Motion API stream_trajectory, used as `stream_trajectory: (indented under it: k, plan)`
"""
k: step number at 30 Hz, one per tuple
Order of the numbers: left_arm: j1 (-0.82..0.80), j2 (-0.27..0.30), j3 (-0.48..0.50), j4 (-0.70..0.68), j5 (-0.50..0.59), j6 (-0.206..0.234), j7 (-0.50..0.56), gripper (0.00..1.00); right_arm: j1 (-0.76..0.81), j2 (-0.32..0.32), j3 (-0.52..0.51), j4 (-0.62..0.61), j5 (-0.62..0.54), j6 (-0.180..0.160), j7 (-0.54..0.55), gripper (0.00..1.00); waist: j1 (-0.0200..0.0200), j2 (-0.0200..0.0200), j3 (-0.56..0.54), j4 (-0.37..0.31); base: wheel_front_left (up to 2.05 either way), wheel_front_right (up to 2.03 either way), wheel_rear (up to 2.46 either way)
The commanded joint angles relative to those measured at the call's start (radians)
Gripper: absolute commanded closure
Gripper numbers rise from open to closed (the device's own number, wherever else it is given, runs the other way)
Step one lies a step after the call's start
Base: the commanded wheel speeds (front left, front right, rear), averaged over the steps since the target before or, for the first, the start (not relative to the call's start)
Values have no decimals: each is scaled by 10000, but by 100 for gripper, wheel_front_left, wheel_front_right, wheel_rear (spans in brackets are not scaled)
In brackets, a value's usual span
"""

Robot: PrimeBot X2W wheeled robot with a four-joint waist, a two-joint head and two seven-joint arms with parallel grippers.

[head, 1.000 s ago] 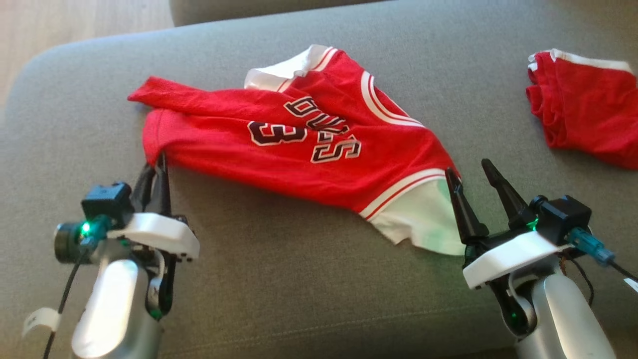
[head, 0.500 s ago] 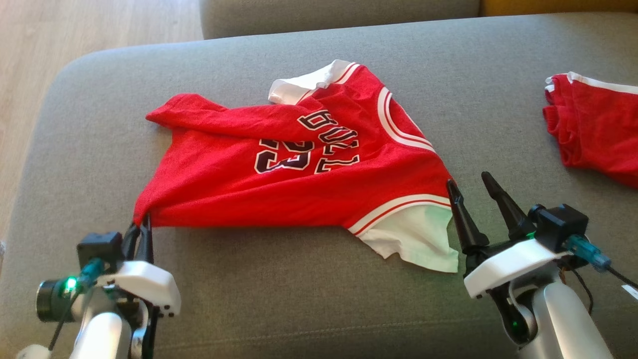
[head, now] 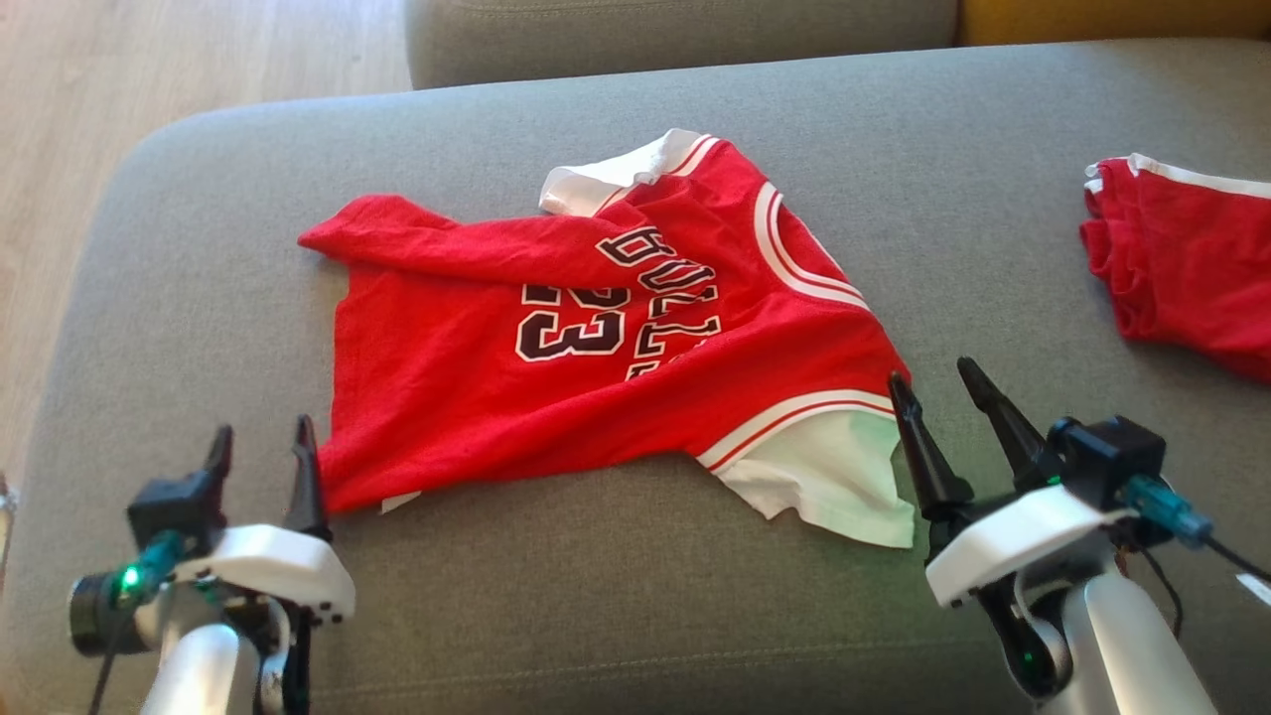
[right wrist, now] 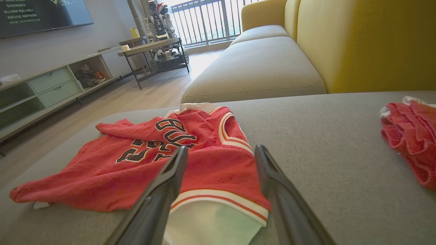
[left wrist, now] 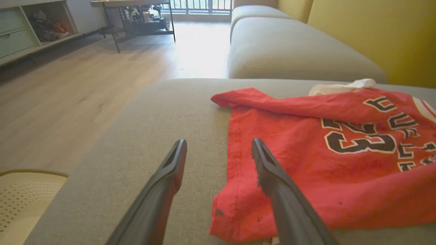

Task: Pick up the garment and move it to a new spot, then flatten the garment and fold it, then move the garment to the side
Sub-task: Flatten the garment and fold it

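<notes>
Found the left hand [head: 261,442] released at the near left, its two long, dark, tapered fingers [left wrist: 161,190] spread well apart and grasping nothing. Saw its right finger just at the near left corner of the jersey [head: 447,397]; could not tell whether it touched the cloth. Found the right hand [head: 933,382] spread just as wide at the near right, also empty, its left finger just beside the jersey's white sleeve panel [head: 824,477]; could not tell contact there either.

Saw the jersey lying mostly flat in the middle of the grey woven sofa seat [head: 596,616]. Noted soft red fabric with a rumpled fold along its far left edge. Noted black, white-outlined lettering and the number 23, white-and-red striped trim at the neck and sleeve, and one more white panel at the far edge.

Counted two hands with two fingers each, and two red garments: the jersey and a second, bunched red piece [head: 1182,268] with white trim, well apart at the far right. Saw pale wooden floor [head: 149,79] at the far left.
</notes>
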Motion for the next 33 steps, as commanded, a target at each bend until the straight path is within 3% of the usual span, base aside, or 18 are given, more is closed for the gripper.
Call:
stream_trajectory:
  k: [1,9,20,27,33]
  plan:
    - [-288,116,486,-460,-104,82,-189,0,-83,-28,178,-413,5,-4,-30,0,1,0,34,53,0,0,0]
    - [346,-197,516,-901,-683,-192,-315,0,-26,-28,238,-449,111,-4,-156,0,1,0,199,297,0,0,0]
    - [176,-419,256,-723,-690,-316,-484,0,-74,-28,111,-306,93,-4,-160,0,1,0,102,572,0,0,0]
    - [166,-448,219,-666,-643,-339,-571,0,133,-28,-415,540,585,-4,429,0,1,0,83,572,0,0,0]
    - [115,-548,118,-556,-609,-371,-606,0,125,-28,-251,1300,904,-4,562,0,1,0,180,627,0,0,0]
